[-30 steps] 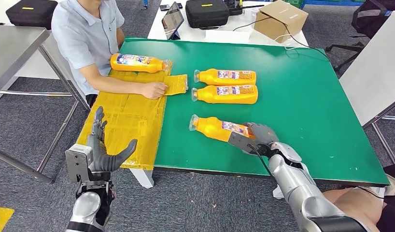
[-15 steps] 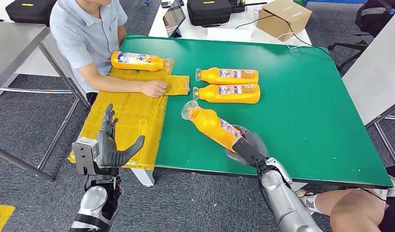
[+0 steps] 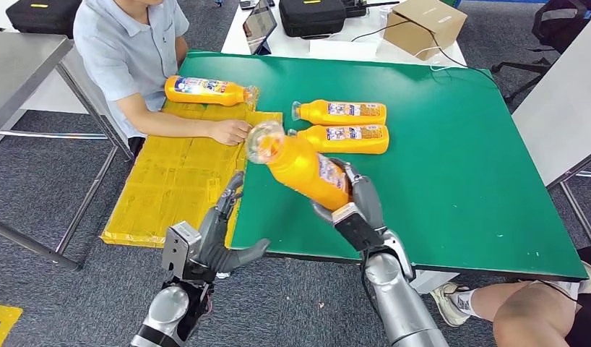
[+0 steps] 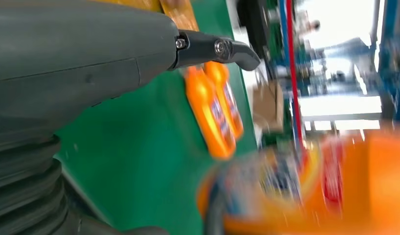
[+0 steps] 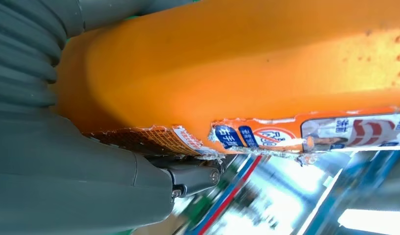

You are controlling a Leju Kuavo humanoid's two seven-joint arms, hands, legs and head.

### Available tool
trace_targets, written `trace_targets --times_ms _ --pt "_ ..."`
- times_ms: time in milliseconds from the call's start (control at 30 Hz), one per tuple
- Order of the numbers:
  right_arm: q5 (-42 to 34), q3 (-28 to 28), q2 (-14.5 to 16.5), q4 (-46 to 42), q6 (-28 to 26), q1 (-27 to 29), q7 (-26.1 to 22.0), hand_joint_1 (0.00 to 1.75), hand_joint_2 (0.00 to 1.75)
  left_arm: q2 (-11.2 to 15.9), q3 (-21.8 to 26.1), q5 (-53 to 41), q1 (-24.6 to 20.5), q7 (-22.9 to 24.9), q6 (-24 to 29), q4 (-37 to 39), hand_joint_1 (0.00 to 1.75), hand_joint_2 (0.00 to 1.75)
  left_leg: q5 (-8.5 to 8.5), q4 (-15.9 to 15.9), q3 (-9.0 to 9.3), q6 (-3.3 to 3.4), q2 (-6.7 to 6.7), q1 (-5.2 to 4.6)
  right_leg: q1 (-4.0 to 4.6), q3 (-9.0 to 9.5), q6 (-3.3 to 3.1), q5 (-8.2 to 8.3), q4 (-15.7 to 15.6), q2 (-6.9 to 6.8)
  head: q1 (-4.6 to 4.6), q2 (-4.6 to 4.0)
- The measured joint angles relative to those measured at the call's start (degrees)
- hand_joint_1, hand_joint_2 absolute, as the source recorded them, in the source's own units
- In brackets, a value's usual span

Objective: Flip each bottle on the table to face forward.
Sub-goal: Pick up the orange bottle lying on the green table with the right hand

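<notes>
My right hand grips an orange bottle by its lower end and holds it tilted above the green table, clear cap toward the camera. The right wrist view shows that bottle close up, with my fingers wrapped round it. My left hand is open at the table's near left edge, just below the lifted bottle. Two more orange bottles lie side by side further back, and they appear as a blurred pair in the left wrist view. Another bottle lies on the yellow sheet.
A person in a light blue shirt sits at the far left with a hand resting on the yellow sheet. A cardboard box and black cases stand behind the table. A white table borders the right.
My right hand has lifted the bottle off the table, raising it left and toward the camera. My left hand has moved right and slightly back, up to the table's edge.
</notes>
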Motion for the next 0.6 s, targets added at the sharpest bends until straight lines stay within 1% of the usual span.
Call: trace_targets --times_ms 67,167,300,400,533,600 --pt "0.96 2.67 0.75 0.49 0.13 -0.30 -1.51 1.75 1.75 -0.12 -0.69 2.32 -0.54 0.81 -1.79 0.18 0.00 1.75 0.01 0.00 0.00 0.00 -0.01 0.01 0.00 0.00 0.00 0.00 0.00 0.00 0.01 0.00" --pt "1.12 5.81 2.03 1.19 -1.21 -0.81 -3.53 1.75 1.75 -0.54 -0.97 8.46 -1.38 2.97 -4.64 0.76 0.00 1.75 0.01 0.00 0.00 0.00 -0.02 0.01 -0.01 0.00 0.00 0.00 0.01 -0.01 0.01 0.00" --pt "1.00 8.15 2.98 1.72 -1.82 -1.36 -3.84 1.75 1.75 -0.83 -1.07 11.13 -2.04 3.78 -5.89 1.64 0.00 1.75 0.02 0.00 -0.01 0.00 -0.02 0.00 -0.02 0.01 0.00 0.00 0.01 -0.01 0.02 0.00" --pt "0.83 9.05 3.16 2.09 -1.35 -1.65 -3.66 1.75 1.75 -0.84 -1.06 12.09 -2.28 3.54 -6.10 2.09 0.00 1.75 0.01 0.00 -0.03 0.00 -0.02 -0.01 -0.03 0.00 0.00 0.00 0.01 -0.01 0.01 0.00" --pt "1.31 10.80 3.32 4.13 1.55 -2.91 -2.27 1.75 1.75 -1.10 -1.00 14.22 -2.43 0.70 -5.75 1.67 0.00 1.75 0.01 0.00 -0.04 0.00 -0.04 -0.01 -0.02 -0.01 0.00 0.00 0.00 -0.01 0.01 0.00" --pt "2.28 12.05 3.55 5.74 2.46 -3.42 -2.32 1.75 1.75 -1.30 -0.96 15.64 -2.55 0.21 -5.40 0.93 0.00 1.75 0.02 0.00 -0.04 0.00 -0.06 -0.01 -0.01 -0.01 0.00 0.00 0.01 -0.03 0.02 0.00"
